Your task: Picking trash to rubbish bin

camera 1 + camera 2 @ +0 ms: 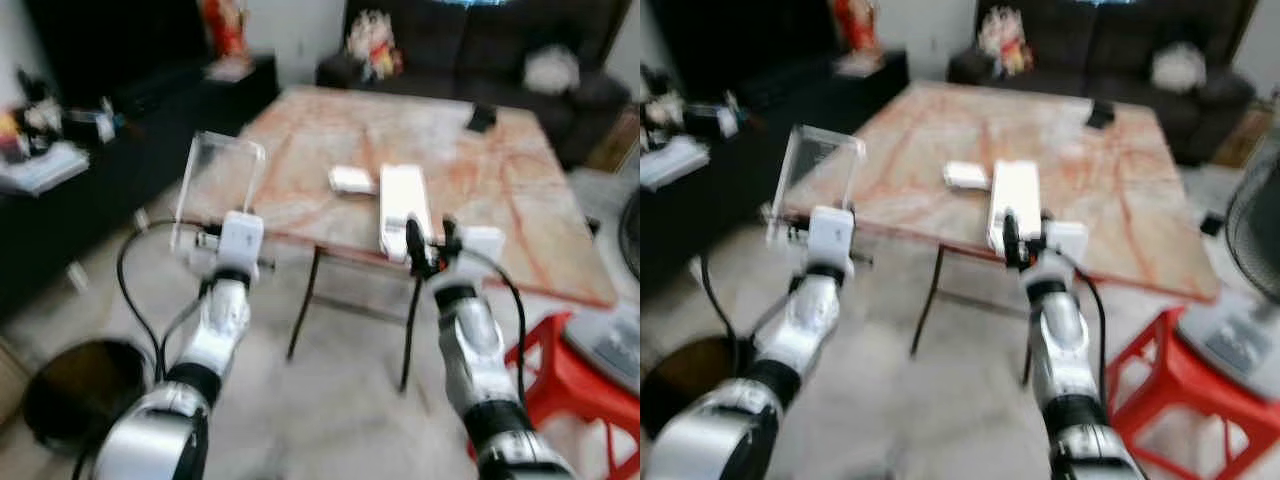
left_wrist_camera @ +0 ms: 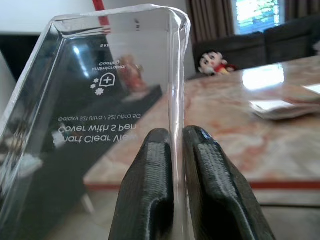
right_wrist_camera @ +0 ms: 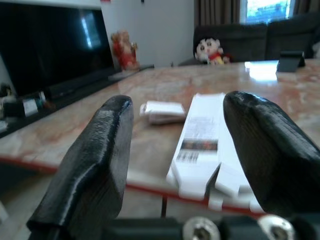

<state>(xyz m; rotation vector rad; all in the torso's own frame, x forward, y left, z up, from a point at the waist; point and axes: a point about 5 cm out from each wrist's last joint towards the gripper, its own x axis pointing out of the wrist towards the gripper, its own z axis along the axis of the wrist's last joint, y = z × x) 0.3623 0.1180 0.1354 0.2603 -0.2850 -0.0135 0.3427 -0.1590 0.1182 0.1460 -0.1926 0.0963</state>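
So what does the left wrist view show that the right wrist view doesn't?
Left wrist view alone: the left gripper, fingers shut on the edge of a clear plastic package with printed text seen mirrored through it.

Right wrist view alone: the right gripper, fingers open, aimed at the long white box at the near edge of the table; also a dark screen and a dark item far along the table.

Both: the marble-look table, the small white packet on it, the plush doll on the dark sofa, and the red figure.
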